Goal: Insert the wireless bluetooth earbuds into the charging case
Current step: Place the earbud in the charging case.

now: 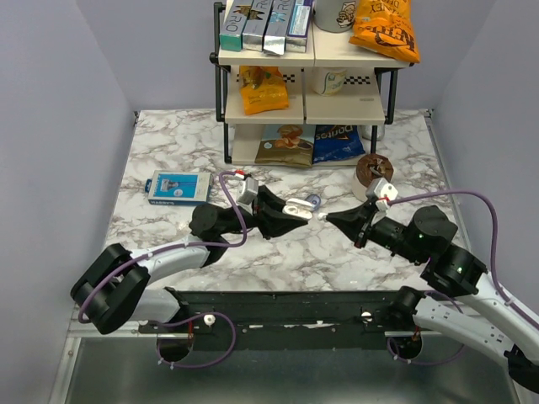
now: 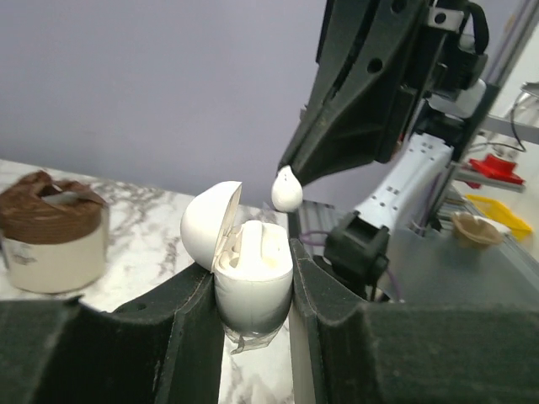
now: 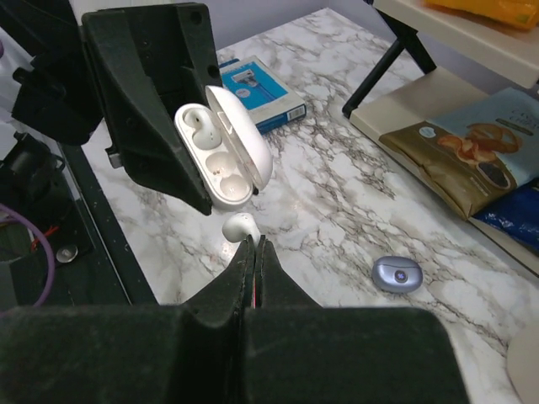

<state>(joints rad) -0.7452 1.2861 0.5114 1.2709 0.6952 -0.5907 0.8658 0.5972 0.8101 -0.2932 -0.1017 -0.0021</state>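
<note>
Right tool (image 3: 253,246) with white earbud (image 3: 239,225) beside open case (image 3: 221,160); Doritos bag (image 1: 338,143) beyond.

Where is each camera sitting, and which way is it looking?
Top camera: above, behind the robot, looking down at the table; left arm and right arm show.
Left wrist camera: looks past the left fingers gripping the open white case.
Right wrist camera: looks past the right fingers pinching the earbud.
Shared: both wrist cameras see case and earbud.
</note>
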